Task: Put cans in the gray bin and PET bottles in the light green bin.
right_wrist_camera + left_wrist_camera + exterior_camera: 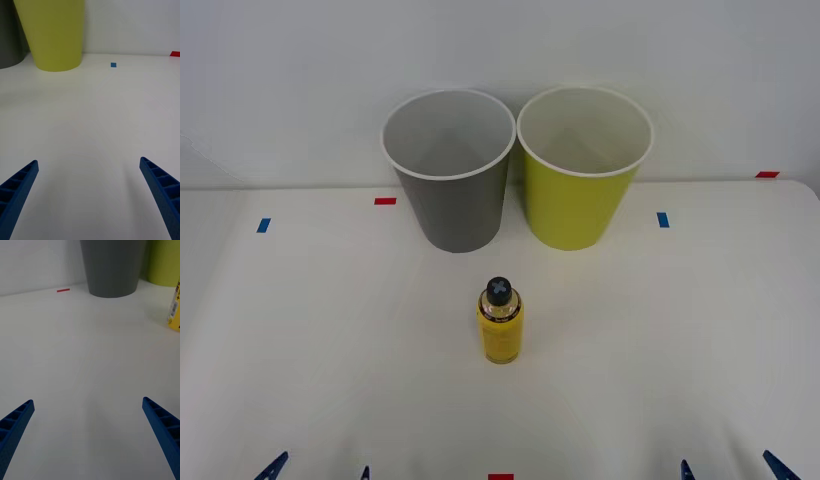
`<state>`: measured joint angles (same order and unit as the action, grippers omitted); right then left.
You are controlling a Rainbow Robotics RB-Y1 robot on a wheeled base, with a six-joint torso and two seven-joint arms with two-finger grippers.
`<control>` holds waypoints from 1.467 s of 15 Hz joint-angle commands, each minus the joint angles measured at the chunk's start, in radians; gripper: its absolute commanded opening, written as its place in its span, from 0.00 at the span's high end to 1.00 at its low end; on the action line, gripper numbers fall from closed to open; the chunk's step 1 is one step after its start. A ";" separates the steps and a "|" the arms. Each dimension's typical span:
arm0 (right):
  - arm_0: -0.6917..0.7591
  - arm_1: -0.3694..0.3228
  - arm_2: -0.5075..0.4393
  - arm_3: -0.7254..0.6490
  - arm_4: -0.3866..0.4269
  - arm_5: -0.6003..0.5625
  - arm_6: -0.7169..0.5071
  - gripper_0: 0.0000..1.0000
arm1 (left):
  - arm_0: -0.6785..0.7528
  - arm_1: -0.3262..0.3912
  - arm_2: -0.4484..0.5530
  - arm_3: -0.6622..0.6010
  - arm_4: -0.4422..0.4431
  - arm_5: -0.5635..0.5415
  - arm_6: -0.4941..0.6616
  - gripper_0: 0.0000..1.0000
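Front view | PET bottle (500, 322) upright, between both tools | left tool (317, 468), right tool (732, 468) wide

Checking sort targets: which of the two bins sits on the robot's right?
The light green bin; the gray bin stands to its left, the two nearly touching.

- White worktop (330, 330).
- Gray bin (452, 205) and light green bin (578, 200): upright, side by side at rear.
- PET bottle (500, 325): upright, in front of bins.
- Red tape marks (385, 201) and blue tape marks (663, 219) on surface.
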<state>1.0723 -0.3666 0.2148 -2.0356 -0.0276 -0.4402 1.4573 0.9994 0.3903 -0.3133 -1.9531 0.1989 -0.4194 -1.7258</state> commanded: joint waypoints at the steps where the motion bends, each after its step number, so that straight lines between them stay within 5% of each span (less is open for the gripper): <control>1: 0.000 0.000 0.000 0.000 0.000 0.000 0.000 0.07 | 0.001 0.002 0.022 -0.001 -0.004 -0.088 -0.001 0.00; 9: 0.000 0.000 0.000 0.000 0.000 0.000 0.000 0.07 | -0.185 0.151 -0.095 -0.053 0.017 -0.124 0.005 0.00; 22: 0.000 0.000 0.000 0.000 0.000 0.000 0.000 0.07 | -0.464 0.228 -0.244 0.033 0.076 -0.041 0.012 0.00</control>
<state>1.0723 -0.3666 0.2148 -2.0355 -0.0276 -0.4402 1.4573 0.5671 0.6188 -0.5375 -1.9412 0.2688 -0.4620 -1.7137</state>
